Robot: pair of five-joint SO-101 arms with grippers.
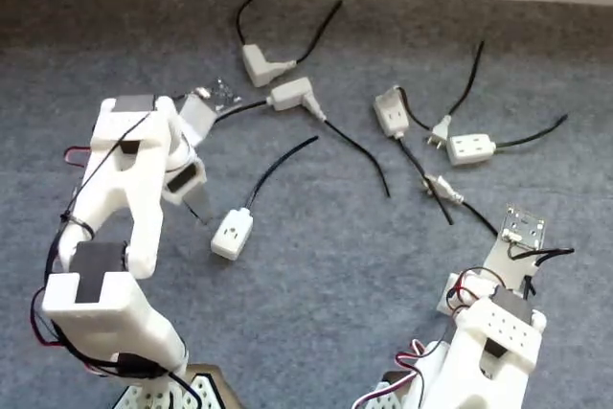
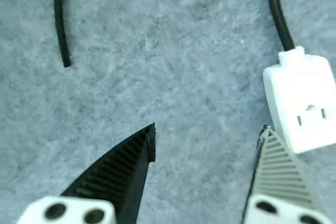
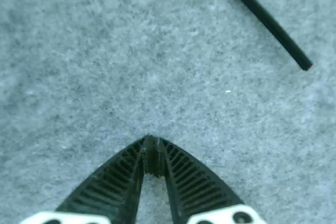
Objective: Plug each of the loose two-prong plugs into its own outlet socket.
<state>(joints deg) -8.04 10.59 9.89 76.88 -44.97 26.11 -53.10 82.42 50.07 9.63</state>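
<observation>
Two risks stood out to us. We judged that if the left claw [image 2: 208, 131] closed where it hung, it would pinch only grey carpet [image 2: 157, 40], because nothing lay between its spread jaws. We also judged that its pale finger [image 2: 278, 177] could nudge the white outlet socket [image 2: 303, 103] sideways or twist it on its black cord [image 2: 276, 11], turning the slots a worse way for any plug.

The outlet socket lay outside the gap, just beside the pale finger's tip on its outer side, with its slotted face showing. We could not tell whether the two touched. The black finger [image 2: 126, 171] sat over bare carpet, with a cut cord end [image 2: 65, 61] farther off.

We saw the right claw [image 3: 151, 150] pressed together over carpet with nothing in it, and we reckoned it would have to open before taking anything. In the high view a loose two-prong plug [image 1: 440, 131] lay just beside a second socket [image 1: 471, 147].
</observation>
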